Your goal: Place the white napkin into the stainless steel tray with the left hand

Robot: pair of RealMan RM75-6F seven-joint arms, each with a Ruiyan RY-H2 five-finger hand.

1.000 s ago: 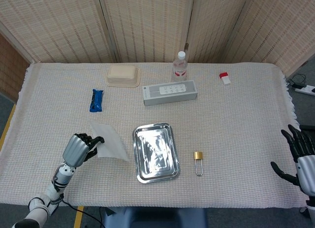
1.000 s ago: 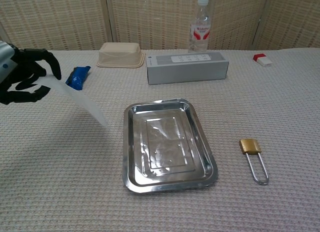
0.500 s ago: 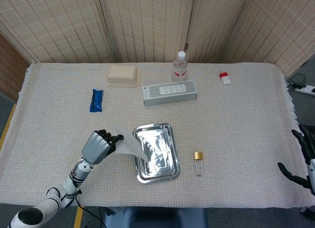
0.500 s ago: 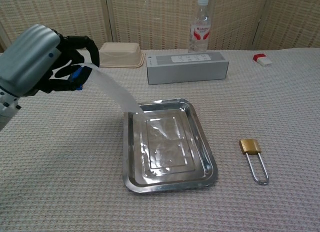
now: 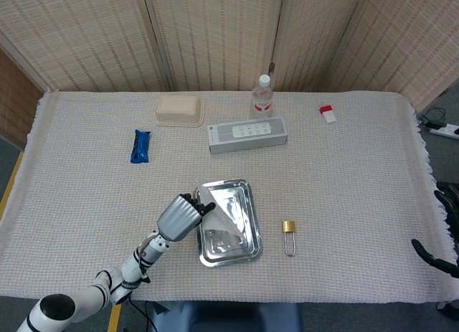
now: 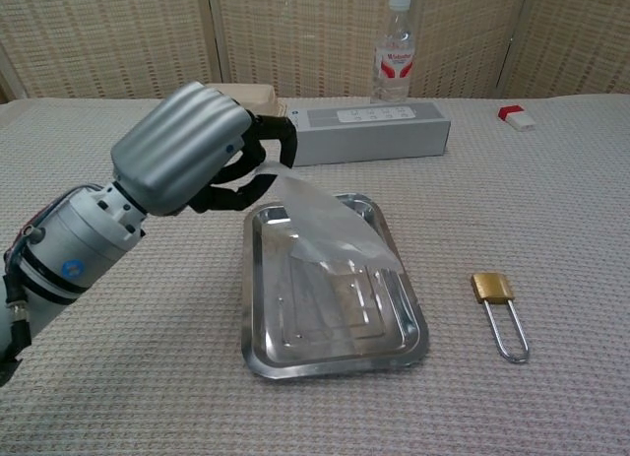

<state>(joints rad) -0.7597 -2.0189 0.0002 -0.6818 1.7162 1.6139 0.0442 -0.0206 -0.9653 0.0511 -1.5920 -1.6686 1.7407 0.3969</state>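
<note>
Pinching the white napkin (image 6: pixel 330 234) between thumb and fingertips, the left hand (image 6: pixel 192 151) is holding it draped over the stainless steel tray (image 6: pixel 258 353), while the right hand (image 5: pixel 443 231) is showing only spread fingertips.

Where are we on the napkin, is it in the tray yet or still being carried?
Pickup and carry look done: the left robot hand holds the white napkin by one end over the stainless steel tray, its free end hanging down into the tray. Whether that end touches the tray floor is unclear. Left: lower, release, withdraw. The right robot hand sits idle at the table edge.
</note>
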